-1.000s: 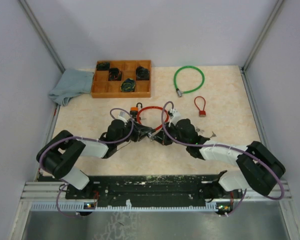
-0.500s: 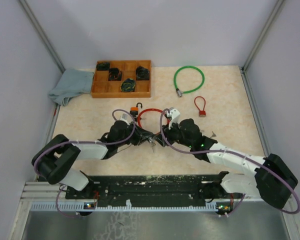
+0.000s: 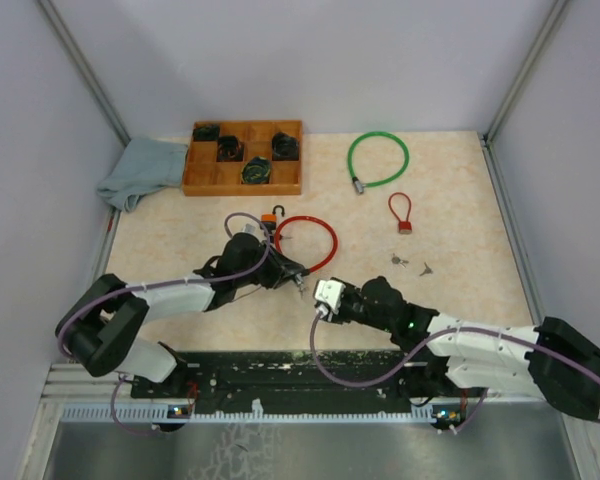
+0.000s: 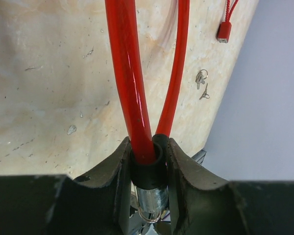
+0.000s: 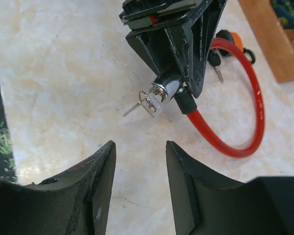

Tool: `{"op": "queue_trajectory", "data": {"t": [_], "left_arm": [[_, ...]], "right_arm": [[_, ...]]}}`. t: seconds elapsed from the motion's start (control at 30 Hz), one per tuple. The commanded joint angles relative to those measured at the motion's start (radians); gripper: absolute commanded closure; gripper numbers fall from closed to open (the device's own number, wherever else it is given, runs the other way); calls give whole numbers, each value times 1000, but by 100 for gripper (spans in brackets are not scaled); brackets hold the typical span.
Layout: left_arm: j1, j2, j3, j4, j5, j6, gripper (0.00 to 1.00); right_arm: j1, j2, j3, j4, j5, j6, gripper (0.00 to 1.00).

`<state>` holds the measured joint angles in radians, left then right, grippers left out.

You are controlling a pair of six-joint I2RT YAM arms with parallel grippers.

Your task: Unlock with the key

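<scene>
LOCK IN HAND: The left gripper (image 4: 149, 161) clamps the metal barrel (image 5: 167, 89) of the red cable lock (image 3: 305, 243) near the middle of the table (image 3: 460, 220). The key (image 5: 149, 104) sits in the barrel's end, its ring dangling. The right gripper (image 5: 139, 149) hovers just short of it, jaws parted and holding nothing. The cable's 2 ends appear seated in the black collar, so insertion looks done. Whether the key is turned cannot be told, and the release seems left to do.
</scene>
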<state>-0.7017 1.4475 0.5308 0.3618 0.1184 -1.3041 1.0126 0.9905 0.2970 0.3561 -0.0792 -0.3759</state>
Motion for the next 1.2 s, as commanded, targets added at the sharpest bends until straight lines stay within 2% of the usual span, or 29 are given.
{"op": "queue_trajectory", "data": {"t": [0.0, 0.2, 0.37, 0.73, 1.17], "left_arm": [[-5, -40, 54, -89, -10, 12, 100], [-3, -48, 63, -106, 3, 7, 100], [-4, -44, 64, -100, 15, 4, 100], [-4, -38, 63, -85, 29, -4, 100], [-5, -37, 50, -58, 48, -35, 100]], "right_arm": [[45, 13, -19, 189, 64, -281, 55], [106, 84, -40, 345, 162, -424, 62], [118, 165, -21, 374, 169, -478, 64], [137, 266, 5, 411, 172, -498, 67], [144, 378, 3, 610, 234, -459, 83]]}}
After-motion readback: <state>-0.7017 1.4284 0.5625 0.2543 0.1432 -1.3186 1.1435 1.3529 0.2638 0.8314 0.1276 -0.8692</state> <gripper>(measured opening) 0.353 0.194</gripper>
